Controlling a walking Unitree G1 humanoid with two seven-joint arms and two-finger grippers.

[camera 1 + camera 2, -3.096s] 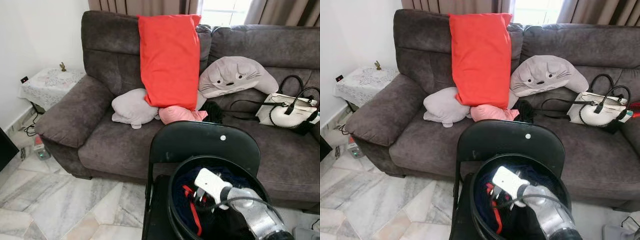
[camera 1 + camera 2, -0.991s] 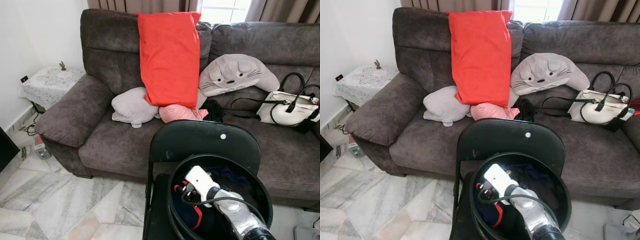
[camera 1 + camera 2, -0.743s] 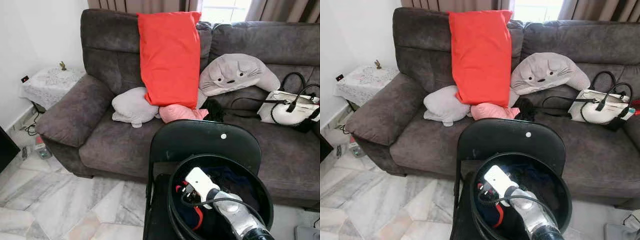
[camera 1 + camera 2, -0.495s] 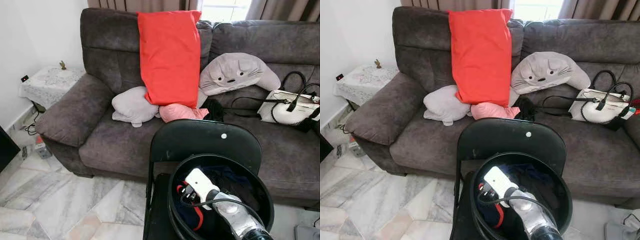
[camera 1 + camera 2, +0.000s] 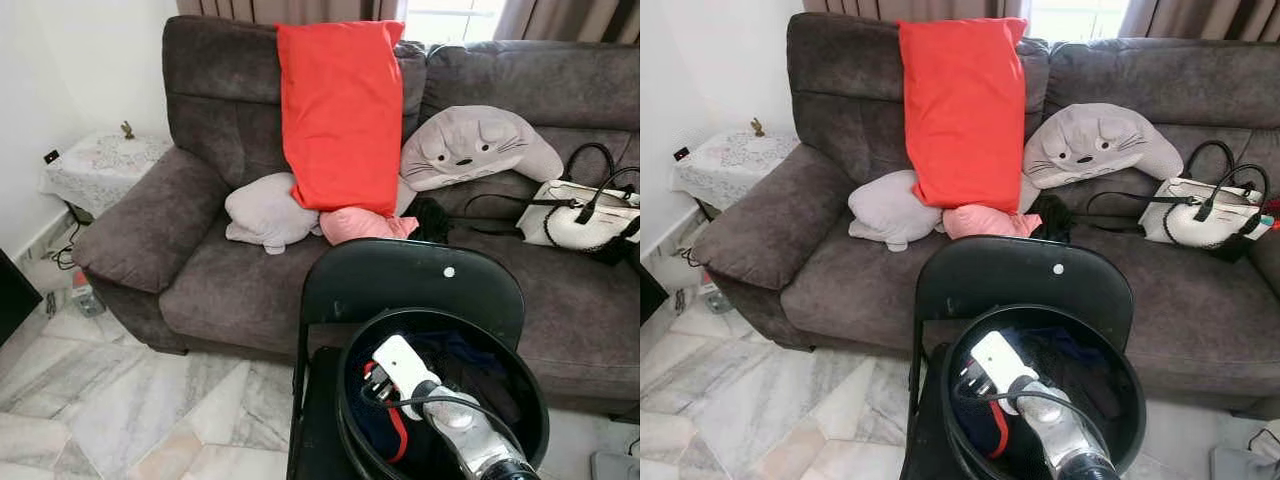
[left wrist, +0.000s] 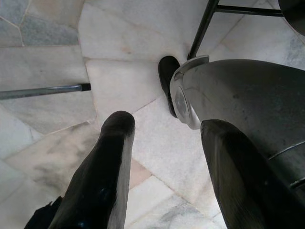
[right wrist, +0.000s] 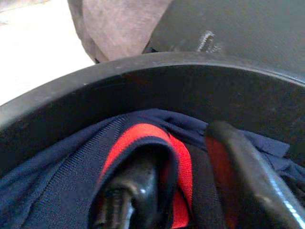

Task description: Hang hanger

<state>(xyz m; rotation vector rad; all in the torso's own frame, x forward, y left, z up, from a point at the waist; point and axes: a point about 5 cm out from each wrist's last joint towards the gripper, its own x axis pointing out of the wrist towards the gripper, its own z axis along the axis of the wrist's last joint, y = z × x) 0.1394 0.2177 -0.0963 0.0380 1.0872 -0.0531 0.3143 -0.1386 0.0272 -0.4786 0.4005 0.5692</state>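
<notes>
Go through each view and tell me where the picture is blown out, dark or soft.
Eye views: sharp, with the window above the sofa blown out white. Left wrist view: evenly lit marble floor, close black fingers slightly soft. Right wrist view: blurred and dim inside the black bucket, with the floor beyond washed out pale.

The right gripper [image 7: 186, 191] is sunk in the navy garment with red trim [image 7: 143, 143] inside the black tub [image 5: 520, 380], its fingertips buried and blurred. The white handbag [image 5: 585, 220] and the black folding chair [image 5: 410, 280] are cut by the picture's edges.
</notes>
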